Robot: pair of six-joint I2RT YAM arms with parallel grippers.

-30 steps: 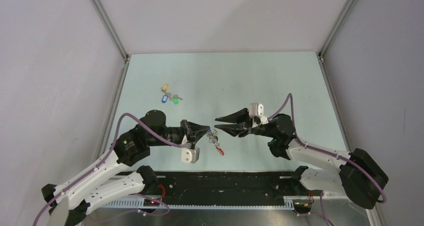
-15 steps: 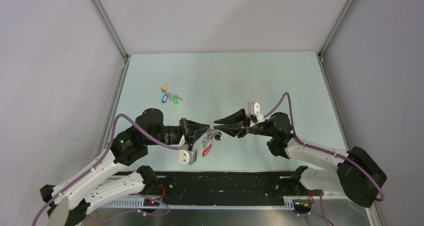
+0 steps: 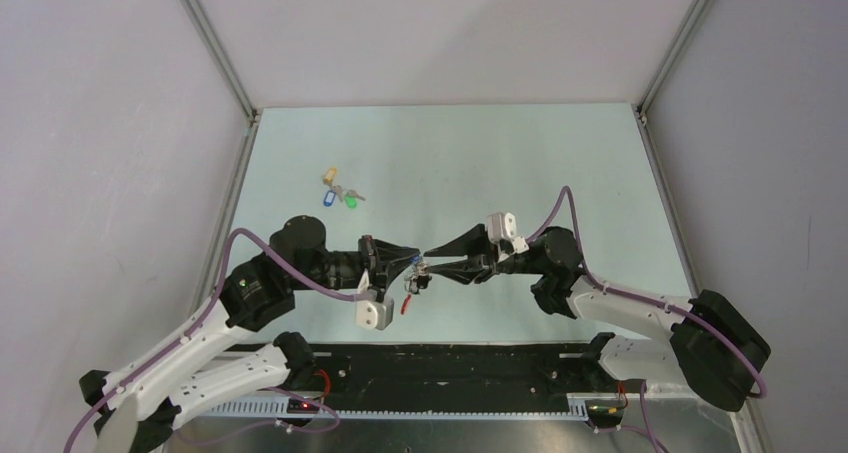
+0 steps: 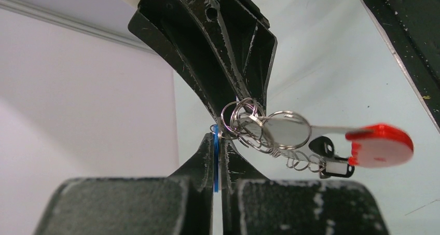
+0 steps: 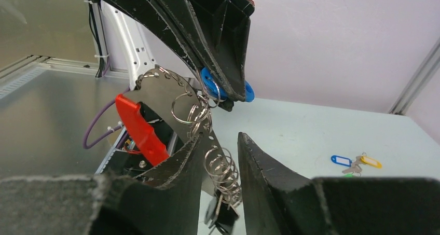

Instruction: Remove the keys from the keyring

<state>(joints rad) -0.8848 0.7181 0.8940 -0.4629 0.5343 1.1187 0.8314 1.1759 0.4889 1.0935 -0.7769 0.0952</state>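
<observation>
My left gripper is shut on the blue tag of the keys and holds the bunch above the table. From the tag hang the silvery keyring, its red strap, a coil of small rings and a black tag. My right gripper meets the left one tip to tip. In the right wrist view its jaws stand part open around the coil, which fills the gap between them. The red strap hangs left of its fingers. The key blades are hard to make out.
A second key cluster with tan, blue and green tags lies on the pale green table at the far left, also in the right wrist view. A black rail runs along the near edge. Grey walls enclose the table.
My right gripper stayed close to the hanging bunch and its part-open jaws widened slightly around the ring coil. The red strap swung left and down. My left gripper kept its hold.
</observation>
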